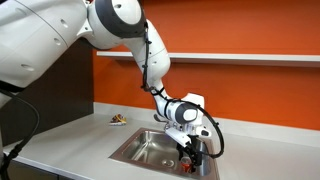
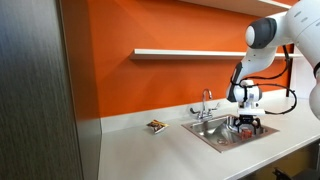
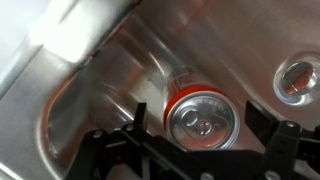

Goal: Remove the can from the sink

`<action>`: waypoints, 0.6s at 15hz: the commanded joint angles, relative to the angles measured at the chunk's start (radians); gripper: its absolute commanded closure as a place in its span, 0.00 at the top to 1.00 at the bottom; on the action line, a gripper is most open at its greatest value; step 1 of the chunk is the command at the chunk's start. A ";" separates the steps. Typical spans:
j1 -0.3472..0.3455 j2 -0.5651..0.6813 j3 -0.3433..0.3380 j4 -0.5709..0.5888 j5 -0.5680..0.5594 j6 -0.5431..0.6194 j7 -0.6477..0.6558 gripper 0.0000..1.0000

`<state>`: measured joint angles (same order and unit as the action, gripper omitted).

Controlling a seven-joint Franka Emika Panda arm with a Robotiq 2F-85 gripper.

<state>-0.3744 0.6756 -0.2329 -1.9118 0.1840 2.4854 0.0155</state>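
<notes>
In the wrist view the red can (image 3: 205,118) stands upright on the sink (image 3: 100,80) floor, silvery top with pull tab facing the camera. My gripper (image 3: 199,120) is open with one dark finger on each side of the can and small gaps between them. In both exterior views the gripper (image 1: 192,150) (image 2: 245,126) reaches down into the steel sink (image 1: 140,152) (image 2: 214,135), and a bit of the red can (image 1: 187,149) shows between the fingers.
The round drain (image 3: 297,80) lies to the right of the can. A chrome faucet (image 2: 206,103) stands behind the basin. A small snack bag sits on the pale counter. An orange wall and a shelf (image 2: 185,52) are behind.
</notes>
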 commanded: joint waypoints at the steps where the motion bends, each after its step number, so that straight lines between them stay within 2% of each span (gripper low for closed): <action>1: -0.017 -0.001 0.013 0.024 0.002 -0.050 -0.001 1.00; 5: -0.016 -0.002 0.013 0.026 0.004 -0.060 0.001 1.00; 6: -0.016 -0.001 0.013 0.026 0.005 -0.059 0.000 0.97; 7: -0.016 -0.001 0.013 0.026 0.005 -0.058 0.002 0.74; 9: -0.019 0.000 0.015 0.027 0.009 -0.053 0.000 0.68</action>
<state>-0.3744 0.6756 -0.2329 -1.9074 0.1840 2.4633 0.0156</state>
